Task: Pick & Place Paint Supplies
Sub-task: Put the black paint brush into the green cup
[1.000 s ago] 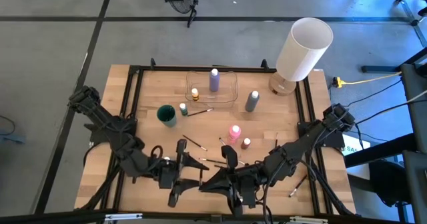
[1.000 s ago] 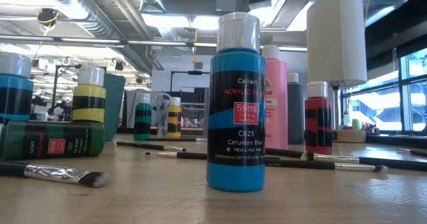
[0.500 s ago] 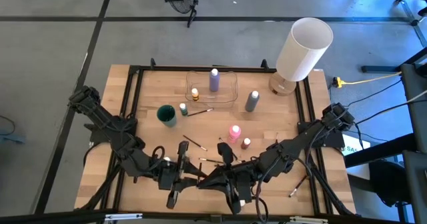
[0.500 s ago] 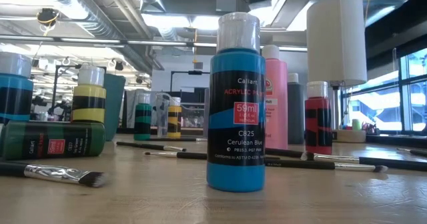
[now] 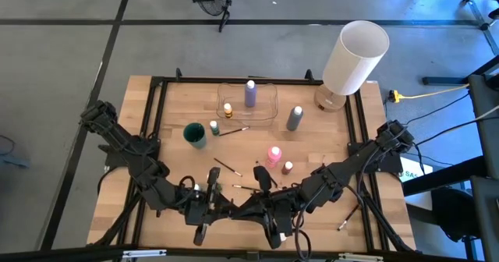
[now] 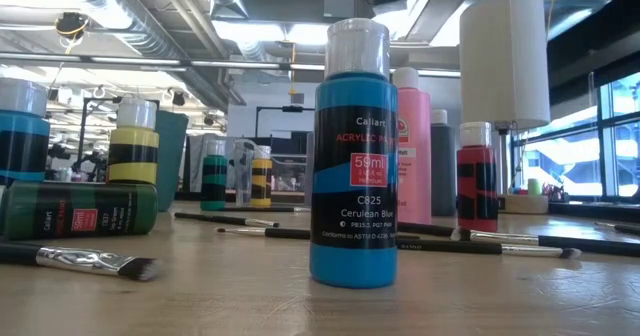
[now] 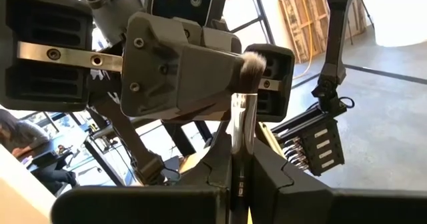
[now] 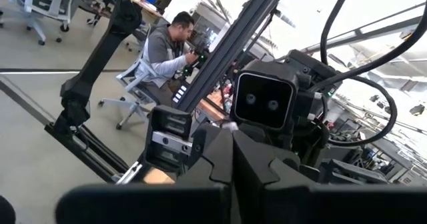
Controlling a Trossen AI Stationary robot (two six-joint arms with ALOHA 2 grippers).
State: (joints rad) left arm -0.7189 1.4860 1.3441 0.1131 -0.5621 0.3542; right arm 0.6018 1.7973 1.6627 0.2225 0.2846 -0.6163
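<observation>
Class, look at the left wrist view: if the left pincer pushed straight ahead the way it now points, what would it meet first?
Most likely the right pincer: its dark body fills the view just ahead of the left pincer, which is shut on a paintbrush whose bristles already reach it. Depth is hard to judge, so the gap is uncertain.

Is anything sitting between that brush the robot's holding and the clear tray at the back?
The left gripper is shut on a paintbrush at the table's front. Between it and the clear tray lie loose brushes and a green bottle.
</observation>
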